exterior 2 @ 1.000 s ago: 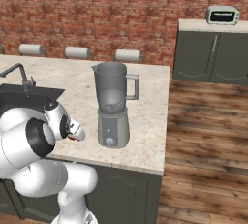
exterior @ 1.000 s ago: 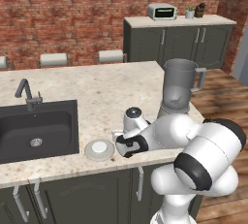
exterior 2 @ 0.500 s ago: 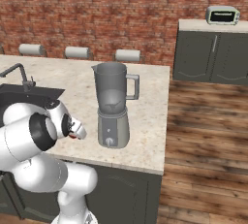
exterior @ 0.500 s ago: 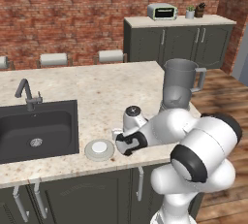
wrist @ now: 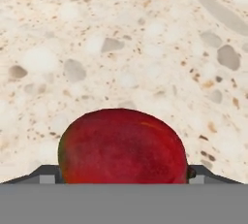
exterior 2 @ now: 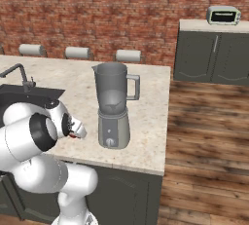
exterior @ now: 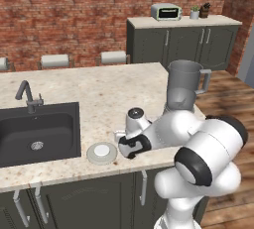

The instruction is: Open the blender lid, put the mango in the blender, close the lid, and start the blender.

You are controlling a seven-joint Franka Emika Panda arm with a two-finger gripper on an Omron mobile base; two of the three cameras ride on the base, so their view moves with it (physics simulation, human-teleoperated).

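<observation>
The red mango [wrist: 123, 145] lies on the speckled counter, close up at the bottom of the hand view. My gripper [wrist: 123, 175] is open and straddles it, one dark fingertip [wrist: 47, 175] close by each side. In the left base view the gripper [exterior: 125, 147] is low on the counter, just right of the blender lid [exterior: 102, 152], a flat grey disc with a white cap. A sliver of the mango [exterior 2: 73, 135] shows by the hand in the right base view. The blender [exterior: 182, 90] stands lidless at the counter's right end, behind the arm.
A dark sink [exterior: 37, 134] with a faucet [exterior: 29, 96] is set into the counter at the left. The counter's front edge [exterior: 74, 171] runs just before the lid. A toaster oven [exterior: 165, 11] stands on far cabinets.
The hand has moved a little farther up in the base views and shifted slightly left over the mango. The lid and the blender have not moved.
</observation>
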